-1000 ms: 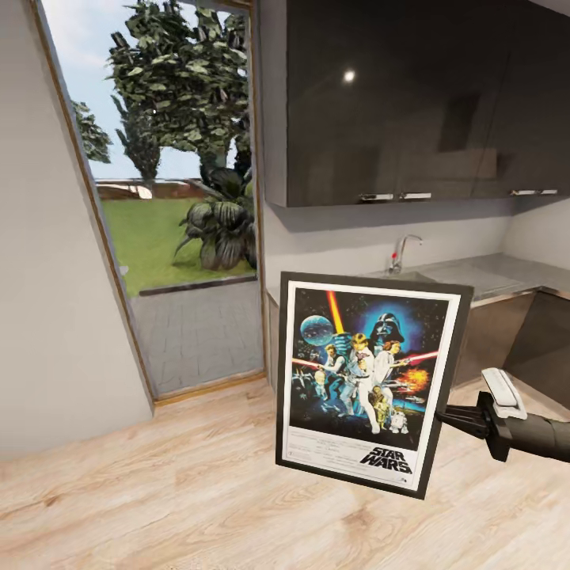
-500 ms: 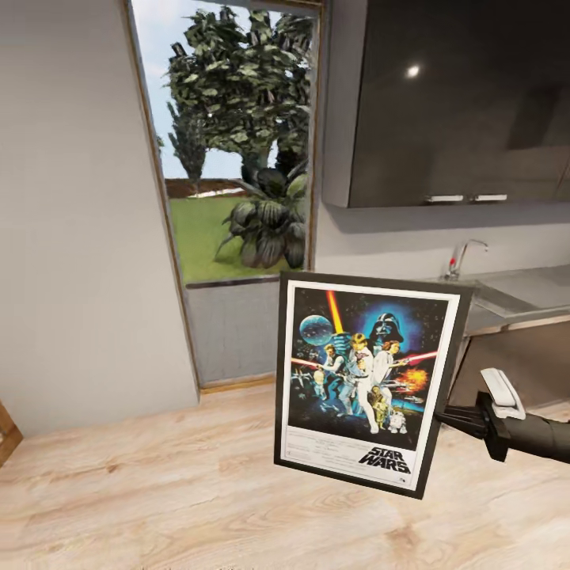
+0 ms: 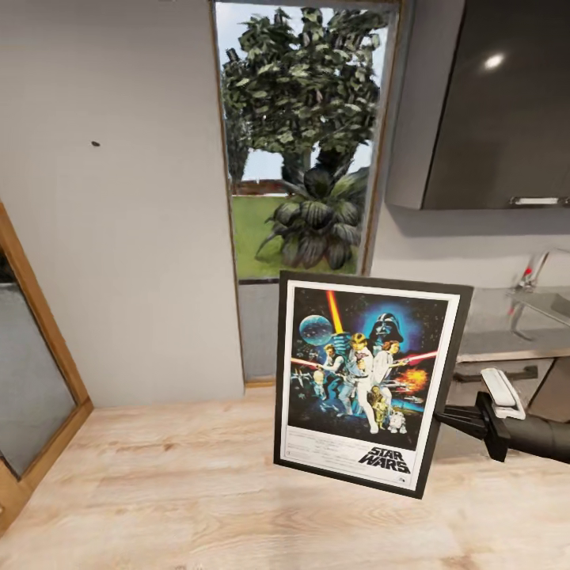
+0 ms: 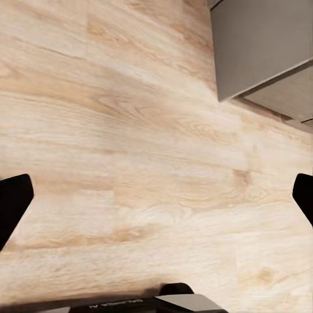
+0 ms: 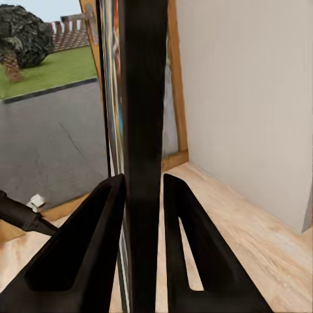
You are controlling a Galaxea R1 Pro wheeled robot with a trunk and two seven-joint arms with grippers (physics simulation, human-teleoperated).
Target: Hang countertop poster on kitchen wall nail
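The right gripper (image 3: 445, 413) stays clamped on the right edge of the poster (image 3: 366, 381), holding it upright over the wood floor (image 3: 158, 491). The view has swung left since a second ago: the kitchen countertop (image 3: 507, 324) now slides off behind the pincer, and a grey wall (image 3: 119, 237) with a small dark nail (image 3: 95, 144) appears up and far left. That looks like the hanging spot. The left gripper (image 4: 156, 195) hangs open above the floor.
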